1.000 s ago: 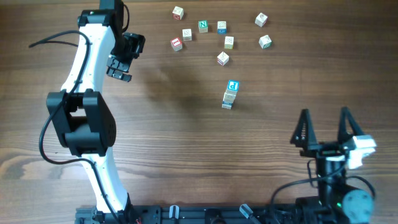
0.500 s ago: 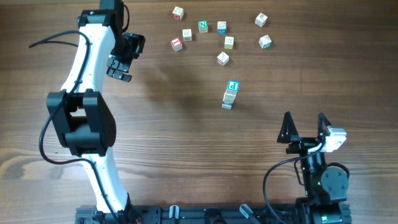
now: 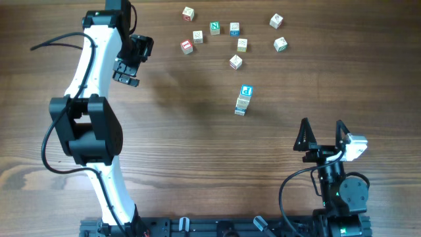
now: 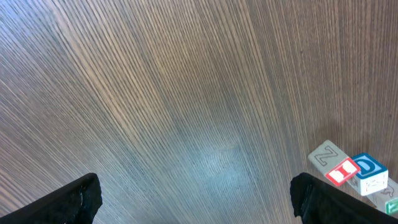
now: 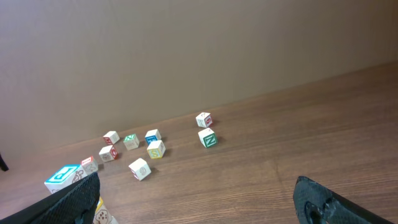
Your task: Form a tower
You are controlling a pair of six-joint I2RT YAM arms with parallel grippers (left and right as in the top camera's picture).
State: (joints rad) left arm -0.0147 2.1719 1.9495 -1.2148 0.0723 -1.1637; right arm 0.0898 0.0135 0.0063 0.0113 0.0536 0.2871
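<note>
Your tower (image 3: 244,100) is standing on the wooden table (image 3: 184,151), a bit right of the middle. It is sitting just below the loose cubes (image 3: 235,28), which are lying spread out near the far edge. A blue letter face is showing on top. I am not counting its cubes, because from above they are hiding each other.

Your left gripper (image 3: 125,72) is hanging wide open with nothing in it, far off to the left of the tower. Your right gripper (image 3: 322,128) is also gaping open and empty, near the front edge and well apart from the tower.

I am thinking these cubes are light, hard and smooth. They are probably not going to break or squash. But they are only resting on each other, so I am guessing a small bump is going to knock the tower over.

So you are not wanting to grab the tower itself. You are better off taking a loose cube by two flat sides that face away from each other, with the fingers square on them and near the middle. A corner pinch is likely to let it slip or spin. When you are lowering it onto the blue top, be going straight down and letting go softly.
</note>
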